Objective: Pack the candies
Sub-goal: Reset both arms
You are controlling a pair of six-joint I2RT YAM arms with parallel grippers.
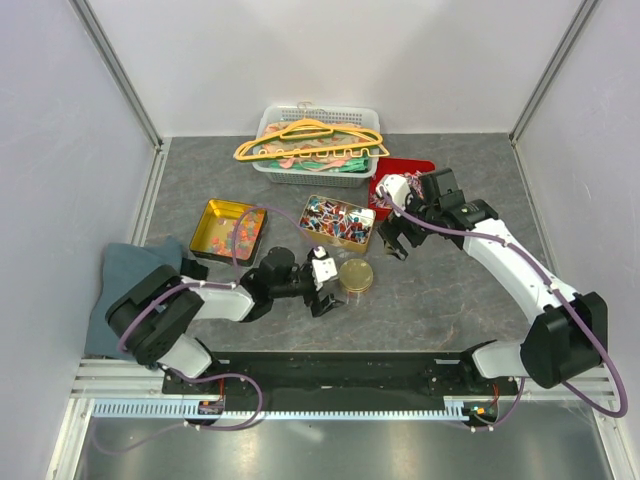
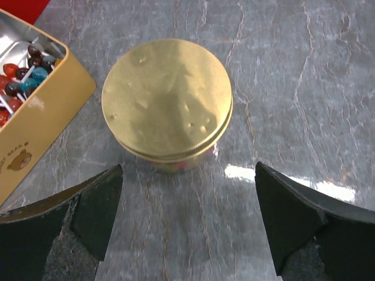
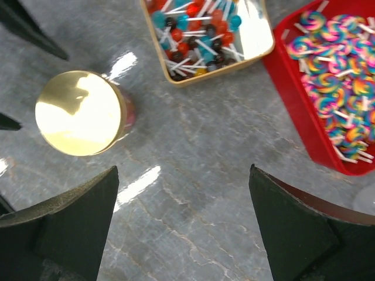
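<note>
tins on the table [image 1: 450, 300] number two, both open and rectangular, beside one lidded round jar [image 1: 357, 276]. candies [image 1: 335, 220] fill both open ones, gummies [image 1: 238, 232] at ten o'clock of the round jar, small ball lollipops at eleven. one red tray [image 1: 423, 165] of swirl lollipops [image 3: 334, 70] sits at one o'clock. left arm lies low, left hand [image 1: 330, 288] spread and empty at nine o'clock of the round jar. right arm bends inward, right hand [image 1: 395, 240] spread, empty.

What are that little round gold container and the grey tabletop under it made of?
The round container looks like clear plastic or glass with a thin metal lid: its gold top is glossy, reflects light and shows small dents. The tabletop looks like grey marble-veined stone or laminate, polished enough to show glare; which one, I cannot tell.
</note>
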